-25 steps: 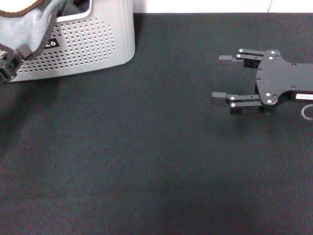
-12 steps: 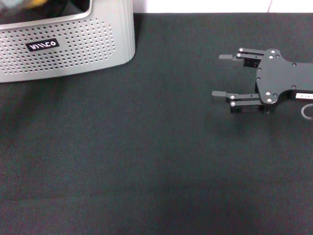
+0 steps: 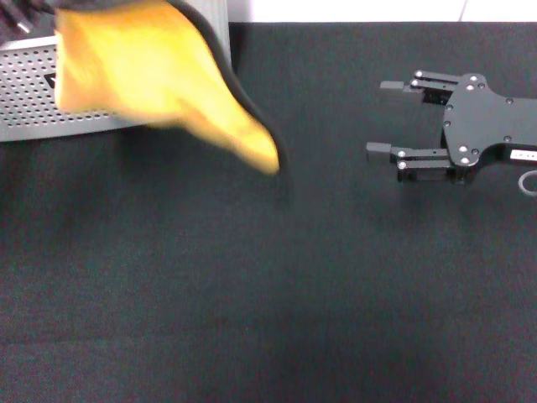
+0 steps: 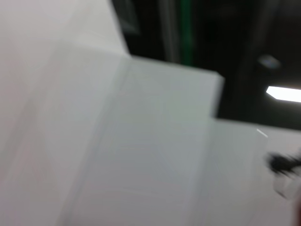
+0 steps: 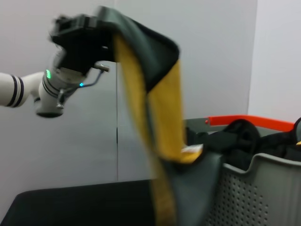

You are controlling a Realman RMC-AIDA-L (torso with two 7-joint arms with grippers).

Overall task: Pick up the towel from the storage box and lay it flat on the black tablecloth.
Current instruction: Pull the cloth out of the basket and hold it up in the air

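The towel (image 3: 159, 75) hangs in the air with its yellow-orange face toward the head camera. It covers most of the storage box (image 3: 25, 101) and its lower corner trails out over the black tablecloth (image 3: 252, 294). My left gripper (image 5: 101, 30) is high above the box, shut on the towel's top edge; in the head view only a dark part of it (image 3: 18, 12) shows at the top left. The right wrist view shows the towel (image 5: 164, 108) draped down, grey and yellow, beside the storage box (image 5: 254, 188). My right gripper (image 3: 382, 117) lies open at the right, nothing between its fingers.
Dark cloths (image 5: 240, 139) and an orange bar (image 5: 249, 121) show inside the box. A white wall runs along the tablecloth's far edge. The left wrist view holds blurred pale surfaces, a large black area and a bright light.
The towel, at the top left grey face out a second ago and nearly out of view half a second ago, now swings rightward over the box front. The right gripper has shifted slightly.
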